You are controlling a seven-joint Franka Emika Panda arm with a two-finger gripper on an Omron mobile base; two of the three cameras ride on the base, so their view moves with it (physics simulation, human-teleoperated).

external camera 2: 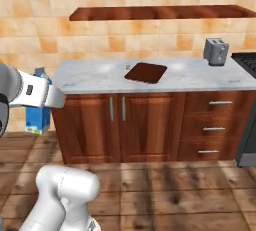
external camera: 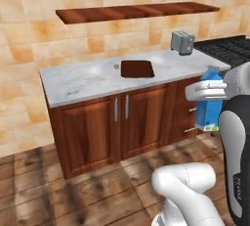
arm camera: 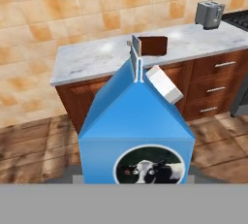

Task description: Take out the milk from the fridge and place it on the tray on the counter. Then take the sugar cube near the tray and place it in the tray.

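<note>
- The gripper (external camera: 211, 89) is clamped on the milk (external camera: 209, 101). You can see it gripping the upper part of the carton from the left base view, and in the hand view the carton sits right in front of the camera. It's held out in the air, in front of the counter (external camera: 93, 80), roughly level with the cabinet drawers.
- Handling guess: the carton looks like a stiff, flat-sided paperboard box with a smooth, maybe slick surface. If it's full it'll be a bit hefty for its size. Squeezing the flat blue walls below the gable seems like the sane place to hold it. The blue gabled top and the little slanted cap look like bad spots to pinch.
- Shape and texture: blue body, white ridge on top, round cow picture on one face.
- The tray (external camera 2: 145, 72) is a flat dark brown square with rounded corners, sitting on the counter about mid-length, well away from the carton.
- The sugar cube (external camera 2: 128, 67) is a tiny tan speck on the counter just beside the tray, on the side away from the toaster (external camera 2: 216, 51). Too small to say more.
- The counter is veined marble over reddish wood doors, with an orange tiled wall behind.
</note>
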